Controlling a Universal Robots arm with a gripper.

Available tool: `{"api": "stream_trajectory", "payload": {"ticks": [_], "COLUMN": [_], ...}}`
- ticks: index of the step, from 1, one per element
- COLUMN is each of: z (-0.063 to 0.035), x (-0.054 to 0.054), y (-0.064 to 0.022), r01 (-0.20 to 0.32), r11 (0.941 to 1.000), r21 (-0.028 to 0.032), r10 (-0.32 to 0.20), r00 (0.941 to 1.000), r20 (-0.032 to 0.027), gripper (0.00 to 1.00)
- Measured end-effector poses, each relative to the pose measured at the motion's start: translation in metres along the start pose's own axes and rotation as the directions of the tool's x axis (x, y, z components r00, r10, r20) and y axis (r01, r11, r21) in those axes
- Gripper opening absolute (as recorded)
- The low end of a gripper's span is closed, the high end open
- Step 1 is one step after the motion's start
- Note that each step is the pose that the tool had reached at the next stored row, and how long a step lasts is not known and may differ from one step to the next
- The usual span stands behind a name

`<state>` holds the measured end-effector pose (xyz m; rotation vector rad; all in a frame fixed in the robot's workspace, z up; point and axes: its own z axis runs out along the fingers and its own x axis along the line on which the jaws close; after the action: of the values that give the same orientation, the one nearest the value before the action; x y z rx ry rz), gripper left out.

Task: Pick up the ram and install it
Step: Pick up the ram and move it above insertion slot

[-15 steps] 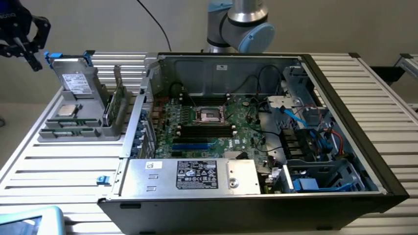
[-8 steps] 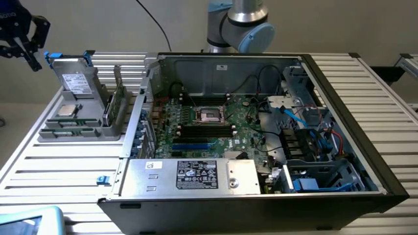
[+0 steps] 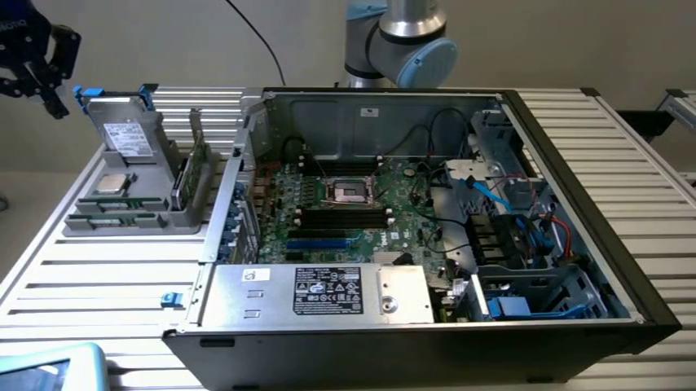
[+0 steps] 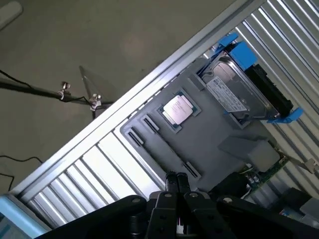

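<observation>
My gripper hangs high at the exterior view's far left, above and beyond the grey parts holder. In the wrist view its dark fingers are pressed together with nothing between them. The ram looks like the two thin sticks standing on edge at the holder's front. A strip of green board that is an expansion card shows in the wrist view. The black memory slots lie on the motherboard inside the open computer case, above and below the processor socket.
The holder also carries a hard drive with blue rails and a square silver processor chip. All of this rests on a ribbed metal table. Cables and drive cages fill the case's right half. The arm's base rises behind the case.
</observation>
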<state>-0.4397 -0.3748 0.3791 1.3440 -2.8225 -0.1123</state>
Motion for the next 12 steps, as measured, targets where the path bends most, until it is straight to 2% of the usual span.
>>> {"api": "stream_trajectory", "payload": {"ticks": [3, 6, 9, 12], "z": [0.0000, 0.0000, 0.0000, -0.0001], "x": [0.0000, 0.0000, 0.0000, 0.0000], "y": [0.0001, 0.0000, 0.0000, 0.0000], "r01": [0.055, 0.108, 0.163, 0.215], "r11": [0.9985, 0.9941, 0.9867, 0.9766], "r21": [-0.0011, -0.0025, -0.0038, -0.0037], "r10": [-0.055, -0.108, -0.163, -0.215], "r00": [0.9985, 0.9941, 0.9866, 0.9765], "r20": [-0.0038, -0.0076, -0.0112, -0.0138], "gripper": [0.11, 0.11, 0.11, 0.11]}}
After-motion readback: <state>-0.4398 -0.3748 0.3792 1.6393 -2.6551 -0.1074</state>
